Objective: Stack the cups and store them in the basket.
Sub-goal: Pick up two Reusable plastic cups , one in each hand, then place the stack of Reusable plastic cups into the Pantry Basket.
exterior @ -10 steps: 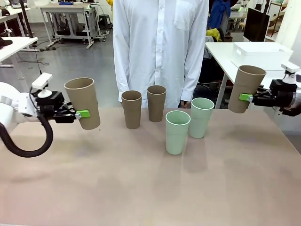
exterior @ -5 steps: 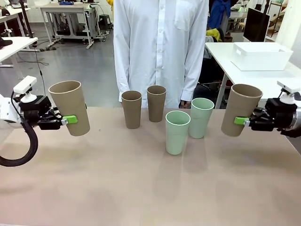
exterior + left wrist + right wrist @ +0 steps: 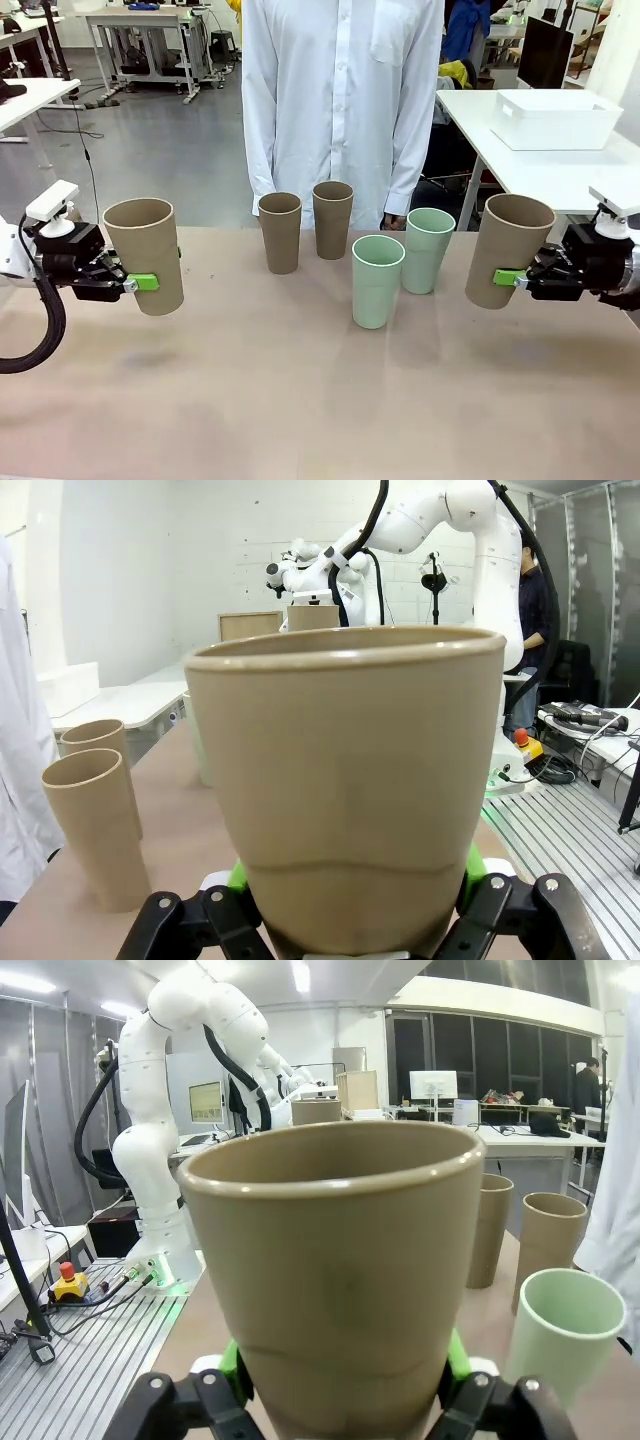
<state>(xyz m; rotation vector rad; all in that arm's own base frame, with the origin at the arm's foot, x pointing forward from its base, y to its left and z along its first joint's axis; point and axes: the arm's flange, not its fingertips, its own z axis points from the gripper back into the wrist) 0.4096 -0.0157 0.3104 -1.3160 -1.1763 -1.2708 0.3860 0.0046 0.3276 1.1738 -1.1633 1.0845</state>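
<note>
My left gripper is shut on a khaki-brown cup, held upright above the table's left side; the left wrist view has this cup close up between the green pads. Over the right side, my right gripper is shut on another brown cup, tilted slightly, seen close in the right wrist view. Two brown cups stand upright at the table's far middle. Two mint green cups stand just right of them. The white basket sits on a separate table at the back right.
A person in a white coat stands at the table's far edge behind the brown cups. The near half of the brown table is bare. Other tables and equipment stand farther back.
Both arms have lowered their cups. The left arm moved left and down with its cup; the right arm came down and slightly left with its cup. The standing cups stayed put.
</note>
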